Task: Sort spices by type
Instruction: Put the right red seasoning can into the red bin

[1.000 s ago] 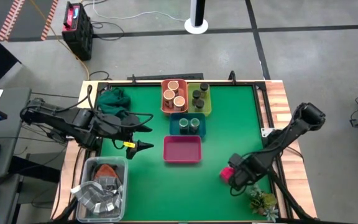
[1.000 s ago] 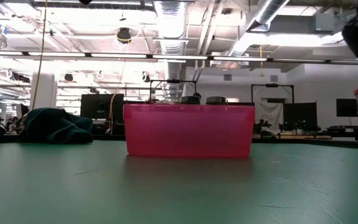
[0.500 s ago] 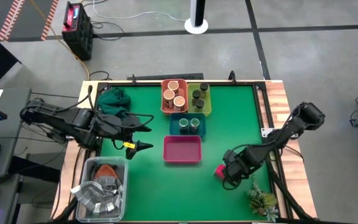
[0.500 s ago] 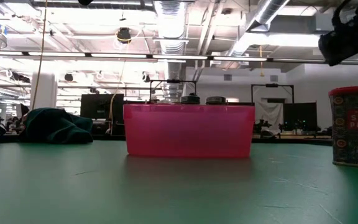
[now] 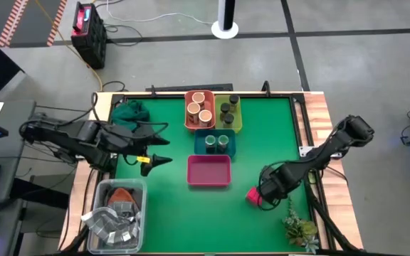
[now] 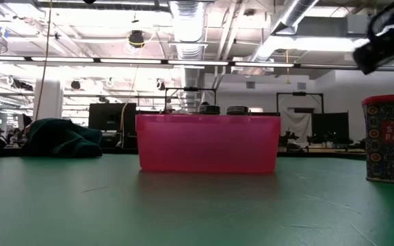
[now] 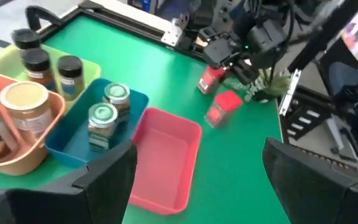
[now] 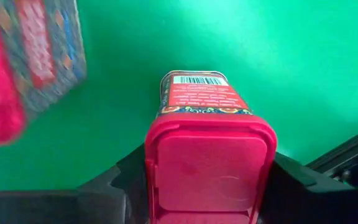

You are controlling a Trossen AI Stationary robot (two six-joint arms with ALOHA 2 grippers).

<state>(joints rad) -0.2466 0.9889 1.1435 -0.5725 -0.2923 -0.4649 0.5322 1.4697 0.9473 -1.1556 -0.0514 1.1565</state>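
**Pink tin caught in my right claw, near the table's 4 o'clock corner**

My right gripper (image 5: pixel 265 192) has its two fingers (image 8: pixel 126 180) pressed against opposite sides of a pink block's (image 8: pixel 210 162) lid, so I am gripping it.

The block is a small rectangular tin. It has a plain bright pink lid with rounded corners. Below the lid the body is red with patterned edging, small white print and a white barcode strip at its far end.

Its long axis runs straight away from my wrist, lid toward me and base toward the green table (image 5: pixel 169 206). From my left wrist camera it looks tilted rather than plumb. I cannot tell whether the base touches the mat.

On the table seen from above, the tin sits at about 4 o'clock from the empty pink tray (image 5: pixel 208 171), well apart from it.

A second pink block (image 7: pixel 224 109) stands upright on the mat just beside the first, on the tray's side.

My left gripper (image 5: pixel 161 144) waits at 9 o'clock from the pink tray, fingers spread wide and holding nothing.
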